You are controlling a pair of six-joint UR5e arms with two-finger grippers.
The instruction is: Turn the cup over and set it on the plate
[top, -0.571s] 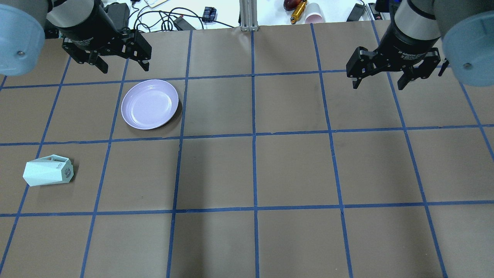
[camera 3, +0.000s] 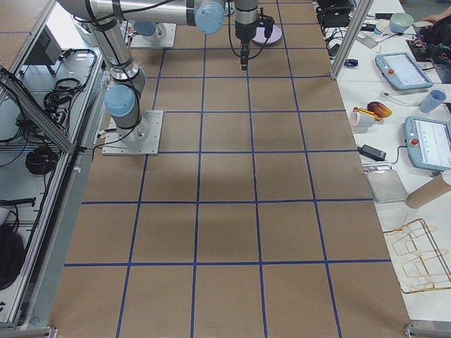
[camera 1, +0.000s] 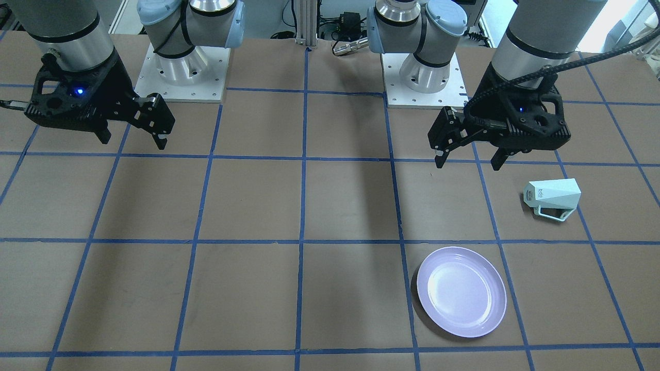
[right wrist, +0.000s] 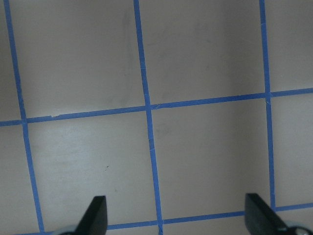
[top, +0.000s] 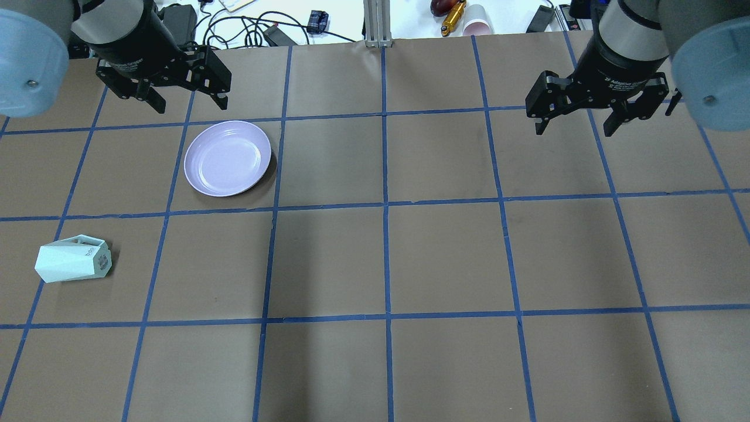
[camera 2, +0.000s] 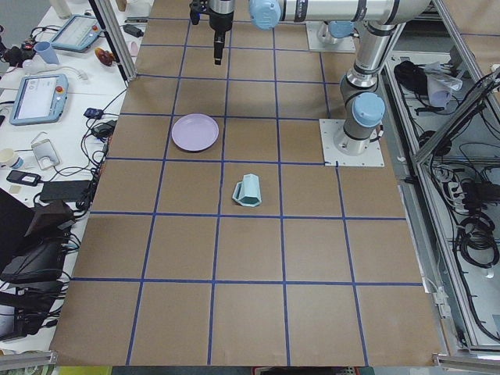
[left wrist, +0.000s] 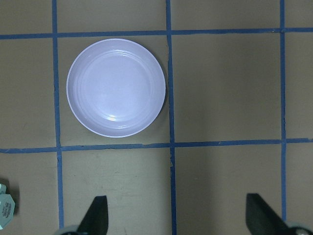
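Note:
The pale mint-green cup (top: 73, 266) lies on its side near the table's left edge, its labelled base facing right; it also shows in the front view (camera 1: 553, 196). The lavender plate (top: 227, 158) sits empty, farther from the robot than the cup. My left gripper (top: 190, 105) is open and empty, hovering high just short of the plate. In the left wrist view the plate (left wrist: 116, 88) is below, ahead of the open fingers (left wrist: 98, 215), and the cup's base (left wrist: 5, 210) peeks in at the left edge. My right gripper (top: 574, 130) is open and empty over the right side.
The table is brown paper with a blue tape grid (top: 385, 205). Cables, a pink cup (top: 477, 26) and tools lie beyond the far edge. The two arm bases (camera 1: 180, 67) stand on the robot's side. Only bare paper shows in the right wrist view, under the right gripper (right wrist: 176, 220).
Nothing. The left gripper has not moved. The cup, the plate and the right gripper are where they were.

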